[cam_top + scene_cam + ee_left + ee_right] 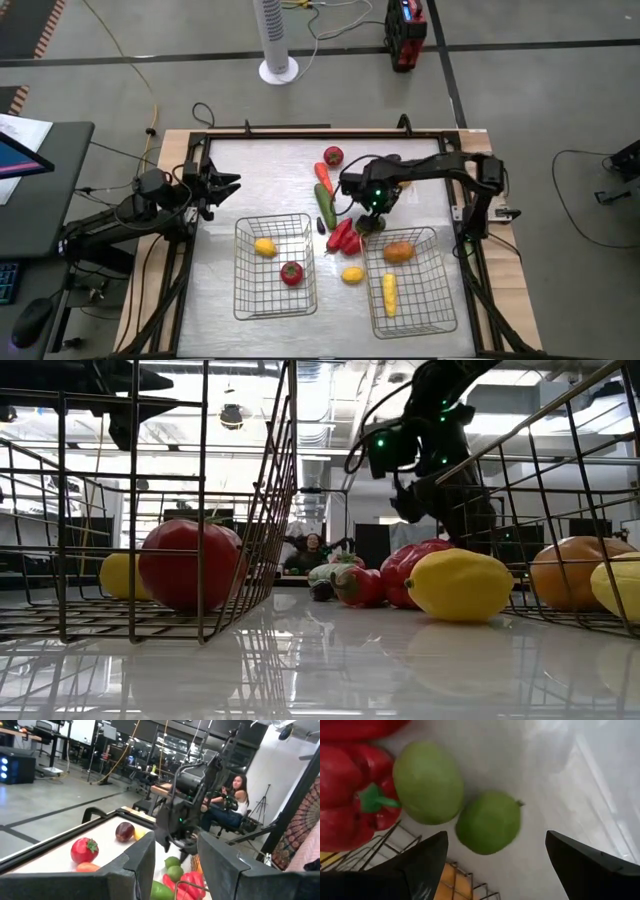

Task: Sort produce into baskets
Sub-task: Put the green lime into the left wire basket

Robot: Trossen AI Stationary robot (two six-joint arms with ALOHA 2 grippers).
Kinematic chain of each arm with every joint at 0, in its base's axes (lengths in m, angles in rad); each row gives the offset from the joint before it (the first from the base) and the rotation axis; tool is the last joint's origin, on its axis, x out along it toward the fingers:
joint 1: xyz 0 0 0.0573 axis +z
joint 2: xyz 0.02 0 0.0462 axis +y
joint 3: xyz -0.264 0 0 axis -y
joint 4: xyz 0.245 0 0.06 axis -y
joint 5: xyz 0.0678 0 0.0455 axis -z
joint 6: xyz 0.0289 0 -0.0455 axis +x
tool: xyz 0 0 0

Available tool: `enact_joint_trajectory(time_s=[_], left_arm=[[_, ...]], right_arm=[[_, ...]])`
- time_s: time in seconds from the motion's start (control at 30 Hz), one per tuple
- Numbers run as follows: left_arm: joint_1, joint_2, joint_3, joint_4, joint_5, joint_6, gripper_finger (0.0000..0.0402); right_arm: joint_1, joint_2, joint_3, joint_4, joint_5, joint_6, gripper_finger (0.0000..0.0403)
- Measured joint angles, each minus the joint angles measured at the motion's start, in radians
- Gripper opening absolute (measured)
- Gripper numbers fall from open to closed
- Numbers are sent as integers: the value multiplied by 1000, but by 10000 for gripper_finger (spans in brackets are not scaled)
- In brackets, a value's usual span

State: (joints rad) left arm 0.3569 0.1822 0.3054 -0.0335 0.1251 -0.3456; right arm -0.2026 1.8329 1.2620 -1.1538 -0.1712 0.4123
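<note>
Right gripper: the right gripper (373, 215) hangs over the middle of the table, just behind the right basket's rear rim, fingers spread wide and holding nothing; in its wrist view two green round fruits lie below the gap between the fingers.
Left gripper: the left gripper (228, 187) waits over the table's left side near the rear edge, behind the left basket, fingers parted with nothing between them.
Left basket: the left basket (243, 300) sits front-left of centre and holds a lemon (264, 247) near its rear left corner and a red tomato (291, 272) by its right wall.
Right basket: the right basket (448, 305) sits front-right of centre and holds an orange round piece (398, 252) near its rear rim and a yellow corn cob (389, 294) in its middle.
Between the baskets: a second lemon (352, 274) lies on the bare table, just beside the right basket's left wall.
Red peppers: red peppers (344, 237) lie close together behind that lemon, near the right basket's rear left corner.
Green fruits: the larger green fruit (428, 783) touches a red pepper (350, 795); the smaller green fruit (489, 822) lies just beside the larger.
Middle rear of table: a cucumber (326, 206) and a carrot (323, 177) lie end to end, a red tomato (332, 156) behind them, and a small dark piece (321, 226) at the cucumber's front end.
Table: the table (270, 165) is white and glossy with a dark frame.
Background: a person (235, 800) sits in the room beyond the table.
</note>
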Motion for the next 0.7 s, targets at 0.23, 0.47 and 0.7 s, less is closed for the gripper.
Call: enact_joint_trajectory(time_s=[0.23, 0.47, 0.7], left_arm=[[0, 0, 0, -3, -8, 5, 133], [0, 0, 0, -3, -7, -4, 133], [0, 0, 0, -3, -7, 3, 133]], right_arm=[[4, 56, 3, -13, -2, -8, 361], [-11, 74, 8, -4, 43, -26, 347], [-18, 67, 8, -6, 57, -35, 286]])
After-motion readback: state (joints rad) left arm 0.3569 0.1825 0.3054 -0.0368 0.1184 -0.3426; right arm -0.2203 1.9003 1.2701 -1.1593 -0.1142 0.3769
